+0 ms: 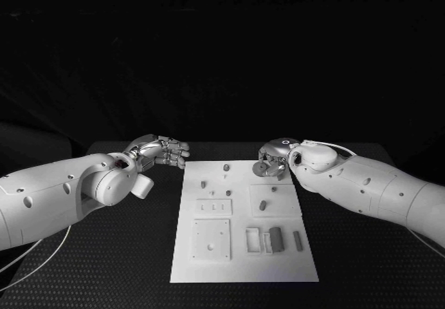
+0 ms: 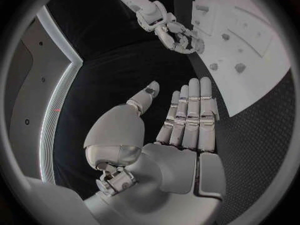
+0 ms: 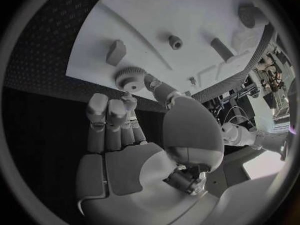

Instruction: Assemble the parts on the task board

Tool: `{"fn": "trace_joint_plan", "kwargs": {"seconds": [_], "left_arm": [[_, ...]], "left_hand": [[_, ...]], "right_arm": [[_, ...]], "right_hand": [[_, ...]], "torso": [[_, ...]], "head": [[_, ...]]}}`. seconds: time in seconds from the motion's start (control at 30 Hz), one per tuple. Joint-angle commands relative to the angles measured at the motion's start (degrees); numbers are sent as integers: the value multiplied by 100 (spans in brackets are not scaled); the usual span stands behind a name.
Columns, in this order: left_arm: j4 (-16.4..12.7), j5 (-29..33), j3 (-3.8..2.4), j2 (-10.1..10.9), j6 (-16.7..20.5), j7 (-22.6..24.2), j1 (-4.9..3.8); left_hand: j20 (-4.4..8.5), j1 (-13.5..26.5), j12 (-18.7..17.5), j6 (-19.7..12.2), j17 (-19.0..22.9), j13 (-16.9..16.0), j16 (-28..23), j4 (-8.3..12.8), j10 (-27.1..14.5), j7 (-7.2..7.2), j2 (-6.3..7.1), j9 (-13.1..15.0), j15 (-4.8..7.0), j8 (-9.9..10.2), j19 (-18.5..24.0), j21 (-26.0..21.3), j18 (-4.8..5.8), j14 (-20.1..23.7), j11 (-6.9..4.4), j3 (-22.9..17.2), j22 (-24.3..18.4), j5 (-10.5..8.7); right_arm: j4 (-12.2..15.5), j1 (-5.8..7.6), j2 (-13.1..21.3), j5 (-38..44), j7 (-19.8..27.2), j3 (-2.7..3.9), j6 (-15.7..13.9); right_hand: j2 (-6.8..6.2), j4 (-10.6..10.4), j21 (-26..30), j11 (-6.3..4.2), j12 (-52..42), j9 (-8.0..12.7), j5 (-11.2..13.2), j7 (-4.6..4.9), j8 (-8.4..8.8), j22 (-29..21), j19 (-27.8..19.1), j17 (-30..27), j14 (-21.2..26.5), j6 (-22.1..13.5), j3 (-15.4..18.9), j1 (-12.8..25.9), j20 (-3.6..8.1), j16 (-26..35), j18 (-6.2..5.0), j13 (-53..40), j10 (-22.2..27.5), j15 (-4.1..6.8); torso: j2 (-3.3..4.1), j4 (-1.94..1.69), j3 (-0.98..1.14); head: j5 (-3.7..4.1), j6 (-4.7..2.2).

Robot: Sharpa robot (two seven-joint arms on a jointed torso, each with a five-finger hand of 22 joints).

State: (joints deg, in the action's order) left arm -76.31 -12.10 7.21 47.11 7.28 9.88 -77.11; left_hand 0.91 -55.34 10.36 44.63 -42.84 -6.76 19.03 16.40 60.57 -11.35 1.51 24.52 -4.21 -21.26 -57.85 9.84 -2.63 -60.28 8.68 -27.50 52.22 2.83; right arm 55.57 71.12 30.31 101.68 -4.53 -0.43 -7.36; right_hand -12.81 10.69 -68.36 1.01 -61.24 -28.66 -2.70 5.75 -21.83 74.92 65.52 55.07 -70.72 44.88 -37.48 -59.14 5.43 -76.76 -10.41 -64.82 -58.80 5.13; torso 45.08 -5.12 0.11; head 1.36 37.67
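Note:
The white task board (image 1: 243, 257) lies in the middle of the black table, with several small grey parts on it. My right hand (image 1: 274, 156) hovers at the board's far right corner, part open over a grey toothed gear (image 1: 262, 168). The right wrist view has the gear (image 3: 130, 78) at the fingertips, right at the board's edge (image 3: 94, 50). My left hand (image 1: 159, 151) hangs over the table off the board's far left corner. Its fingers (image 2: 190, 110) are stretched out straight with the thumb apart, and it holds nothing. The left wrist view also catches the right hand (image 2: 177, 34) beside the board (image 2: 250, 65).
Small pegs (image 1: 226, 168) stand on the far half of the board, one short cylinder (image 1: 262, 205) in a square recess. Oblong blocks (image 1: 275, 237) and a bar (image 1: 298, 240) lie at the near right, a square plate (image 1: 210, 239) at the near left. Black table surrounds the board.

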Motion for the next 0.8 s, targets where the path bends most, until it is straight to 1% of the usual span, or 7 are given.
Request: {"fn": "trace_joint_plan", "kwargs": {"seconds": [0.03, 0.13, 0.2, 0.4, 0.57, 0.67, 0.8], "left_arm": [[-44, -25, -4, 21, -70, 29, -6], [-61, -25, -5, 37, -59, 28, -7], [-74, -25, -5, 48, -55, 24, -7], [-123, -25, -6, 53, -54, 18, -8], [-144, -32, -7, 65, -40, 17, -8], [-129, -34, -7, 58, -44, 19, -8], [-118, -34, -7, 53, -43, 15, -8]], "left_hand": [[28, 48, -39, -13, -7, 1, -22, -6, 6, -7, 26, -9, -26, 38, 0, -19, -74, -11, 12, 25, -3, 3], [28, 48, -40, -13, -8, 1, -23, -6, 6, -7, 26, -9, -27, 38, 0, -19, -74, -11, 12, 25, -2, 3], [28, 48, -41, -14, -8, 1, -23, -6, 7, -7, 27, -9, -27, 38, 0, -20, -74, -11, 12, 25, -2, 3], [28, 48, -42, -13, -10, 0, -26, -5, 9, -7, 30, -9, -27, 38, 1, -22, -74, -11, 11, 25, -2, 3], [28, 47, -43, -13, -12, 0, -28, -4, 10, -7, 32, -9, -27, 38, 0, -23, -74, -11, 11, 25, -2, 2], [28, 47, -45, -14, -13, 0, -29, -3, 10, -8, 36, -9, -27, 39, 1, -23, -74, -11, 12, 26, -2, 2], [28, 47, -46, -14, -14, -1, -30, -3, 10, -8, 37, -9, -27, 39, 0, -24, -74, -11, 12, 26, -2, 2]], "right_arm": [[-15, -6, -17, 49, 35, -1, -89], [-52, -6, -45, 49, 34, -1, -111], [-82, -6, -65, 43, 36, -1, -107], [-225, -6, -144, 41, 46, -1, -158], [-248, -6, -155, 33, 51, 0, -166], [-251, -6, -161, 33, 53, 0, -133], [-269, -6, -183, 33, 60, 0, -55]], "right_hand": [[75, 33, -38, 1, -35, 12, -8, 167, 38, 121, -5, 10, -23, 133, 3, -4, 30, -22, -459, 11, -29, -1], [81, 38, -46, 3, -40, 19, -7, 170, 53, 121, -4, 12, -27, 120, 3, 0, 33, -25, -459, 17, -30, -3], [81, 46, -55, 4, -47, 33, -7, 171, 82, 119, -5, 14, -30, 86, 5, 7, 35, -28, -459, 26, -29, -4], [81, 55, -65, 6, -54, 46, -8, 173, 108, 118, -7, 15, -32, 58, 4, 11, 39, -30, -459, 37, -27, -6], [68, 59, -67, 8, -51, 53, -7, 175, 121, 116, -12, 15, -29, 45, 6, 20, 39, -27, -459, 48, -20, -8], [68, 61, -67, 10, -47, 56, -8, 176, 126, 114, -16, 14, -24, 42, 2, 20, 39, -23, -459, 55, -14, -9], [70, 66, -65, 11, -42, 55, -8, 177, 123, 112, -24, 12, -17, 58, -4, 19, 39, -16, -459, 67, -6, -11]], "torso": [[4, -5, 3], [9, -2, 3], [12, -3, 2], [9, -8, 6], [9, -9, 0], [4, -3, 0], [3, 8, 0]], "head": [[5, 5], [22, -3], [27, 4], [9, 28], [0, 43], [-11, 52], [0, 66]]}}
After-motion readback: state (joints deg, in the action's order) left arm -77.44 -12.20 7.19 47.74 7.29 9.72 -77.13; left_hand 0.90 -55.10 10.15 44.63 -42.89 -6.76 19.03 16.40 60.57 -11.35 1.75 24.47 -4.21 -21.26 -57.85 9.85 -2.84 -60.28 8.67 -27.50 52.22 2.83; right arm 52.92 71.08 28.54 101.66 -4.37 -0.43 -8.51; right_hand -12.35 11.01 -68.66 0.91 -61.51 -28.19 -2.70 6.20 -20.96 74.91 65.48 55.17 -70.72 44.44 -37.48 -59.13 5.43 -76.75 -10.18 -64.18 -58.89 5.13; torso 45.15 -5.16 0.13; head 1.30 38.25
